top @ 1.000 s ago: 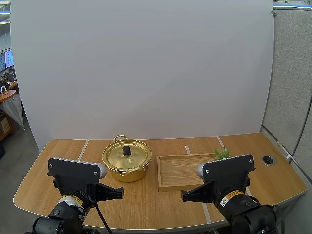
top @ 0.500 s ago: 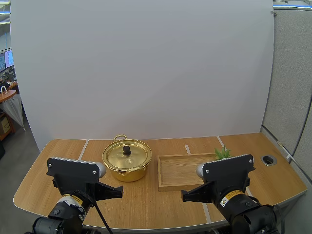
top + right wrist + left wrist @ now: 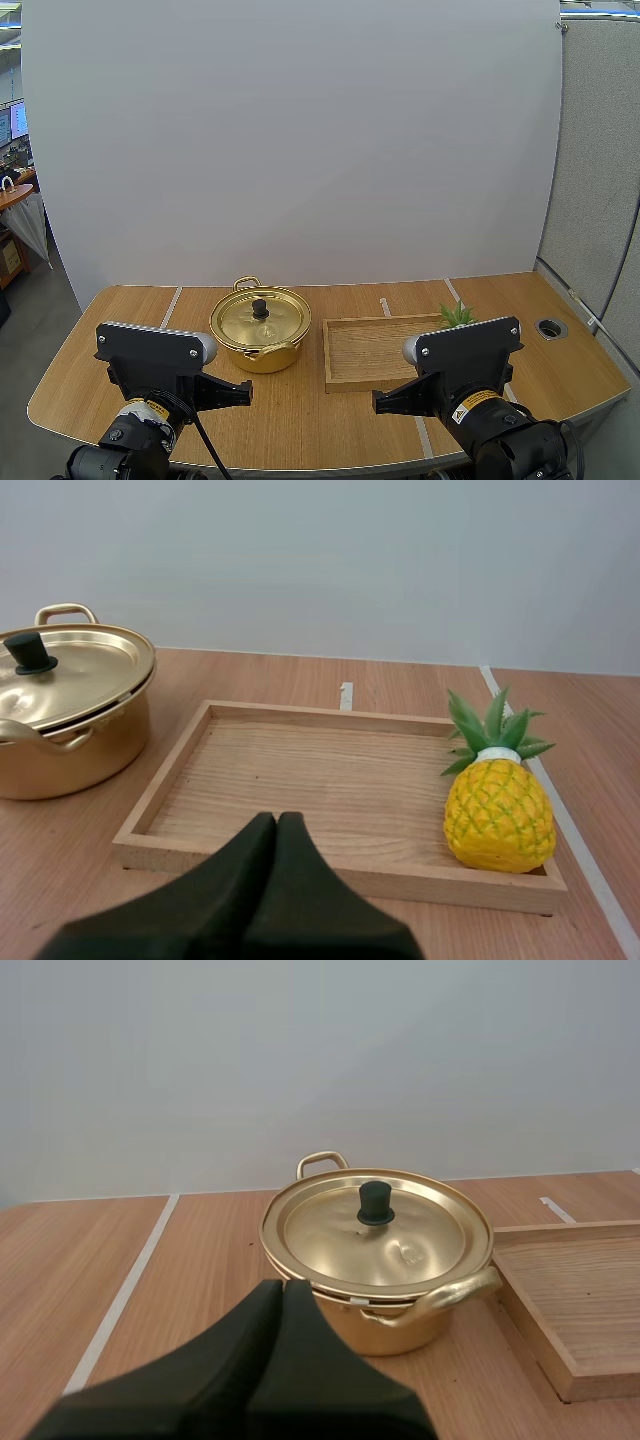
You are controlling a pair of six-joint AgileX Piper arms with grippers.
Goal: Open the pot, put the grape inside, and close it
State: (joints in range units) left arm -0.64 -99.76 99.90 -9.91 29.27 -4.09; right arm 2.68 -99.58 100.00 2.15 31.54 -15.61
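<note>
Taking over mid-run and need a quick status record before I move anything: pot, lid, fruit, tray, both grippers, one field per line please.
pot: gold pot on the table, left of the tray
lid: lid on, slightly askew, black knob untouched
fruit: a pineapple, not a grape, upright in the tray's right end
tray: wooden tray, holding only the pineapple
left gripper: left gripper shut on nothing, short of the pot
right gripper: right gripper shut on nothing, at the tray's near edge
</note>
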